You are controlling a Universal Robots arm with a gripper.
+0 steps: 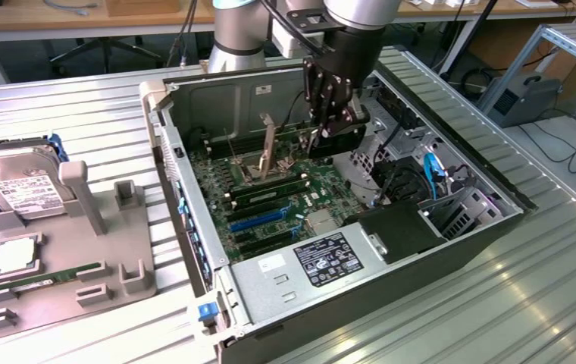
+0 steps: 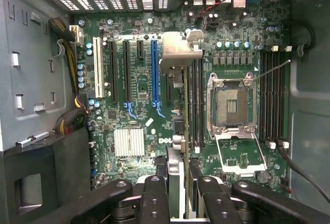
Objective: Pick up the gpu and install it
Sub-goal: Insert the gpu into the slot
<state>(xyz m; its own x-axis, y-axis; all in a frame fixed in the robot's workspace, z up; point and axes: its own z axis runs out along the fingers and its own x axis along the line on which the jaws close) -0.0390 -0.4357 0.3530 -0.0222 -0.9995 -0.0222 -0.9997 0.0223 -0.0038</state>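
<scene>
Gripped edge-on in the claw [image 2: 178, 190] is the gpu [image 2: 175, 69]. It is held above the motherboard [image 2: 139, 116], inside the computer case [image 1: 267, 284].

Exterior view. My gripper [image 1: 330, 125] hangs at upper centre of the frame, inside the open computer case [image 1: 389, 296], its jaws closed on the gpu [image 1: 336, 138], which I hold edge-down just above the motherboard [image 1: 267, 201]. At the left of the frame, a grey fixture tray [image 1: 66, 258] sits on the ribbed metal table [image 1: 530, 303]; it carries a hard drive [image 1: 20, 188] at its upper end, and a green RAM stick [image 1: 45, 278] lies near its lower edge.
</scene>
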